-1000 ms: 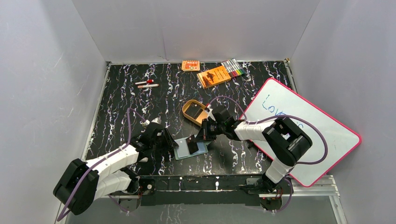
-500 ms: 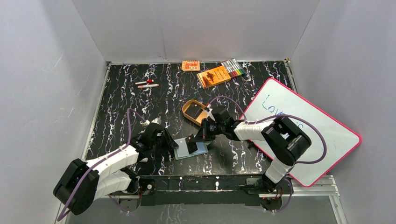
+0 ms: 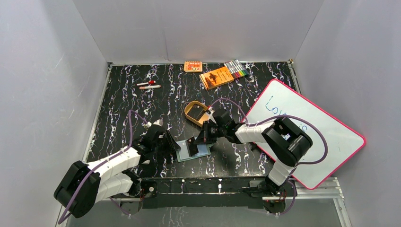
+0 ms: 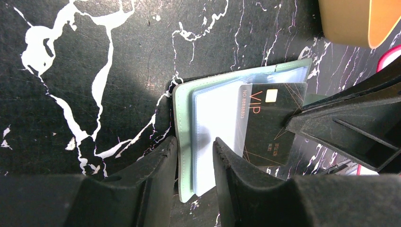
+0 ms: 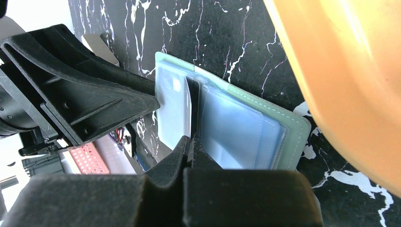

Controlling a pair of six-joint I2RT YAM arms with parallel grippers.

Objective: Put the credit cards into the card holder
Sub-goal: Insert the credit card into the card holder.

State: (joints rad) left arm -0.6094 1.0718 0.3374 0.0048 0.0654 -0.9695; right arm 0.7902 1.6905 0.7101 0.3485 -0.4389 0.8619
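Marker pens (image 3: 148, 85), white with red, lie far-left on the black marbled table (image 3: 123, 109), well apart from both arms. The left gripper (image 4: 195, 142) sits low at the left edge of the card holder (image 4: 213, 109). Its fingers are only narrowly apart, and the green cover edge and a pale blue pocket leaf lie in the gap. Whether they squeeze it cannot be told.

The card holder lies open and flat on the table near the front edge, between the two grippers, with its pockets facing up. The credit card (image 4: 265, 127) is black with "VIP" lettering and a gold chip. Its left end is tucked in among the pocket leaves and its right end sticks out. The right gripper (image 5: 191, 139) is clamped tight on that outer end. From the right wrist the card shows edge-on between the closed fingertips, standing over the middle of the holder. The two grippers face each other across the holder, close but not touching.

A tan oval tray (image 3: 197, 112) sits just behind the holder, beside the right gripper. Along the back edge are a small orange box (image 3: 193, 66), an orange booklet (image 3: 216, 77) and a pack of coloured markers (image 3: 236, 69). A pink-rimmed whiteboard (image 3: 326, 142) with blue writing lies tilted at far right.
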